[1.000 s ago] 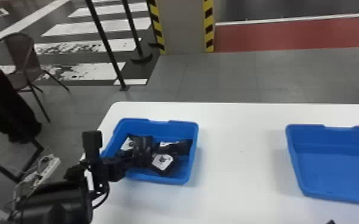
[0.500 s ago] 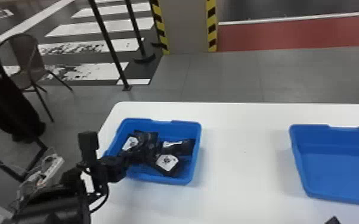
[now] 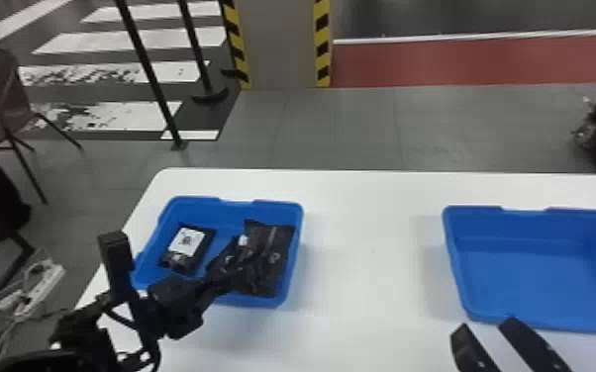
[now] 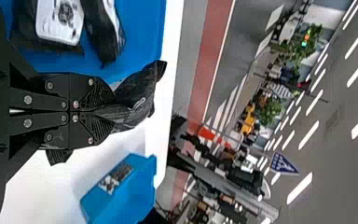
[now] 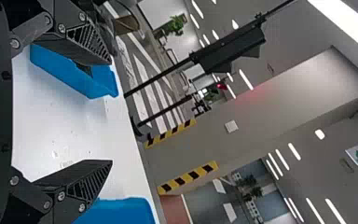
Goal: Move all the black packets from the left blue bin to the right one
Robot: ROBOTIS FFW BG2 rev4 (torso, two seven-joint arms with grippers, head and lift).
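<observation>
In the head view my left gripper (image 3: pixel 213 284) is over the front right part of the left blue bin (image 3: pixel 227 204), and a black packet (image 3: pixel 262 267) extends from its tips. The left wrist view has my left gripper (image 4: pixel 91 109) shut on this crumpled packet (image 4: pixel 133 100). A white-labelled black packet (image 3: pixel 188 245) lies at the bin's left side, and another dark packet (image 4: pixel 102 30) is in the bin. My right gripper (image 3: pixel 487 331) stands open in front of the right blue bin (image 3: pixel 475 212); its fingers are wide apart in the right wrist view, gripper (image 5: pixel 109 112).
Both bins stand on a white table (image 3: pixel 371 257), with a broad gap between them. Behind the table are a striped pillar (image 3: pixel 282 44) and black posts (image 3: pixel 148 74). A chair (image 3: pixel 0 99) and a power strip (image 3: pixel 39 289) are off to the left.
The head view has shifted a little to the right. The held packet now covers the white-labelled one seen near the bin's middle. More of my right gripper has come in at the bottom.
</observation>
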